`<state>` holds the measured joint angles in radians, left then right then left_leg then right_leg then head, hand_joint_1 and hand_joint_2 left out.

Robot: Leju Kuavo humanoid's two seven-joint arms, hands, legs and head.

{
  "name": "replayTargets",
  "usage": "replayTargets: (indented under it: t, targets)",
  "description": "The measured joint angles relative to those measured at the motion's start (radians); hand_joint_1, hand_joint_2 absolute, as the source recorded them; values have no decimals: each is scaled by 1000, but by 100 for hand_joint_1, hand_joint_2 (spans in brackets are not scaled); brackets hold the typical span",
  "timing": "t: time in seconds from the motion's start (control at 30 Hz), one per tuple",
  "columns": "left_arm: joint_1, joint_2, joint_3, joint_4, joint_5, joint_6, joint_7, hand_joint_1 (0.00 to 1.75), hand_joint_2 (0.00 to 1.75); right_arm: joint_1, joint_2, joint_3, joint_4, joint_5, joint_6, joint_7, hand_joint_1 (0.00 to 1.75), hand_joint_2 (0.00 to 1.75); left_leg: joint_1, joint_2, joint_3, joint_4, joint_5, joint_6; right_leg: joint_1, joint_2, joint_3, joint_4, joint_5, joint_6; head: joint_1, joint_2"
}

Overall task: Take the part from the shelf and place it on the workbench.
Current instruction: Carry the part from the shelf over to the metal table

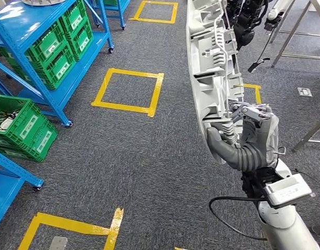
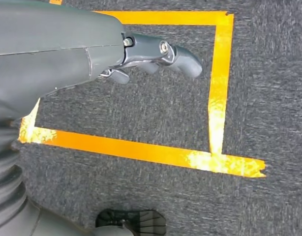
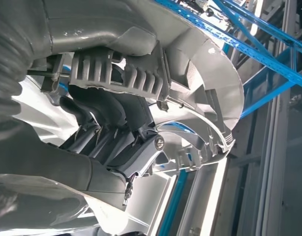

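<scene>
The long white part (image 1: 207,78) is gripped near its lower end by the right hand (image 1: 248,130), fingers curled into its ribbing, and carried upright above the carpet (probably to keep it off the floor). The left hand (image 2: 157,51) hangs empty, fingers loosely extended.

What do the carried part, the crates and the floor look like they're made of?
Part, held in the right hand: moulded plastic, probably, pale grey and matt, with thin ribs and clips on its inner face. Crates: green plastic, judging by the slotted moulded walls with white labels. Floor: dark grey carpet with a speckled short pile, marked with glossy yellow tape.
</scene>
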<state>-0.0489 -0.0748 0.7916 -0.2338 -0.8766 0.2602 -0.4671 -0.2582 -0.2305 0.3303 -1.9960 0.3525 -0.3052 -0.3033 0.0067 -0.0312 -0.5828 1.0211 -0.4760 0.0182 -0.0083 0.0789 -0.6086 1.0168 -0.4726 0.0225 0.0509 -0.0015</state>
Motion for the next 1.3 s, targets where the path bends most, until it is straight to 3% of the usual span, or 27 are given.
replayTargets:
  t: [0.07,0.13,0.2,0.23,0.27,0.33,0.4,0.5,0.57,0.67,0.7,0.73,0.77,0.8,0.87,0.93,1.0,1.07,1.1,1.13,1.2,1.23,1.27,1.3]
  targets:
    - [-1,-2,0,0,0,0,0,0,175,1,-2,-3,-3,0,0,0,175,175,2,15,2,-8,5,12,0,-30,-30,56,-38,8,3,0]
    - [1,-1,0,0,2,0,-1,0,175,3,-3,-4,-4,-1,0,0,175,175,1,30,1,-8,5,17,-1,-61,-91,186,-100,15,6,0]
    - [3,-1,0,0,4,0,-1,0,175,10,-3,-4,-4,-1,-1,0,175,175,-1,47,1,-8,5,18,-3,-70,-134,280,-127,20,6,0]
    - [3,-1,1,0,5,0,-1,0,175,13,-4,-5,-4,-1,-1,0,175,175,-1,55,1,-7,4,18,-4,-72,-128,270,-113,21,6,0]
    - [3,-2,1,0,4,0,-1,0,175,15,-4,-5,-5,-1,-1,0,175,175,-1,63,1,-7,4,17,-4,-76,-101,222,-84,21,6,0]
    - [2,-3,1,0,4,0,-1,0,175,15,-5,-6,-7,-1,-2,0,175,175,-3,76,2,-4,1,12,-1,-101,-21,77,-30,20,6,0]
    - [2,-2,1,0,5,0,-1,0,175,15,-6,-6,-11,-1,-2,0,175,175,-8,85,1,1,-2,3,3,-115,22,2,-14,11,5,0]
    - [1,-1,1,0,7,0,-1,0,175,17,-8,-8,-14,-1,-2,0,175,175,-7,94,2,1,-3,-10,6,-98,21,-4,-9,-6,4,0]
    - [-1,-3,1,0,7,0,-1,0,175,15,-9,-11,-18,0,-3,0,175,175,-3,75,-12,38,-33,-20,3,-86,21,-8,-4,-19,1,0]
    - [1,-4,1,0,7,0,-1,0,175,14,-9,-11,-21,0,-3,-1,175,175,-1,44,-93,227,-126,-26,5,-67,22,-8,-3,-31,-4,0]
    - [2,-4,1,0,7,0,-1,0,175,15,-9,-11,-21,0,-3,0,175,175,-1,41,-116,277,-139,-25,6,-59,22,-8,-3,-32,-4,0]
    - [3,-4,1,0,7,0,-1,0,175,15,-9,-11,-21,0,-3,0,175,175,-1,40,-123,292,-133,-23,7,-49,22,-8,-2,-32,-4,0]
    - [3,-4,1,0,7,0,-1,0,175,15,-9,-11,-21,0,-4,0,175,175,-1,38,-111,264,-107,-20,8,-40,22,-7,-2,-32,-4,0]
    - [3,-5,1,0,7,0,-1,0,175,15,-9,-11,-21,0,-4,-1,175,175,-1,31,-83,202,-69,-16,8,-31,24,-7,-2,-32,-4,0]
    - [2,-4,1,0,8,0,-1,0,175,14,-9,-12,-21,0,-4,-1,175,175,0,-2,-21,69,-12,-7,8,-14,22,-4,-2,-29,-3,0]
    - [0,-4,2,0,10,1,-2,0,175,15,-9,-13,-23,0,-7,-2,175,175,-2,-22,3,10,-3,-3,5,0,13,-3,1,-19,-3,0]
    - [-2,-5,2,0,12,1,-3,0,175,18,-11,-17,-25,0,-9,-2,175,175,-3,-10,4,-3,-2,1,0,11,4,-4,4,-7,-4,0]
    - [-3,-6,3,0,13,1,-3,0,175,18,-15,-22,-29,0,-10,-3,175,175,-1,6,8,-15,5,11,0,-13,-15,23,-16,3,-1,0]
    - [-3,-7,3,0,13,1,-3,0,175,17,-16,-23,-30,0,-10,-3,175,175,0,16,10,-20,8,15,0,-33,-36,66,-41,8,0,0]
    - [-3,-7,4,0,13,1,-3,0,175,17,-17,-24,-31,0,-11,-3,175,175,-1,25,11,-21,8,18,-1,-53,-67,130,-74,12,2,0]
    - [-2,-7,5,0,13,1,-3,0,175,20,-17,-24,-32,0,-11,-4,175,175,-1,43,11,-20,6,19,-4,-68,-129,259,-123,21,3,0]
    - [-2,-7,5,0,13,1,-3,0,175,21,-18,-24,-32,0,-11,-3,175,175,-1,52,11,-20,6,19,-6,-70,-143,286,-124,25,3,0]
    - [-2,-7,6,0,13,1,-3,0,175,22,-18,-24,-32,0,-11,-3,175,175,-1,59,11,-19,5,17,-8,-73,-134,267,-105,28,3,0]
    - [-2,-8,6,0,12,1,-3,0,175,22,-18,-24,-32,0,-11,-3,175,175,0,67,12,-18,3,15,-10,-79,-105,212,-72,30,3,0]
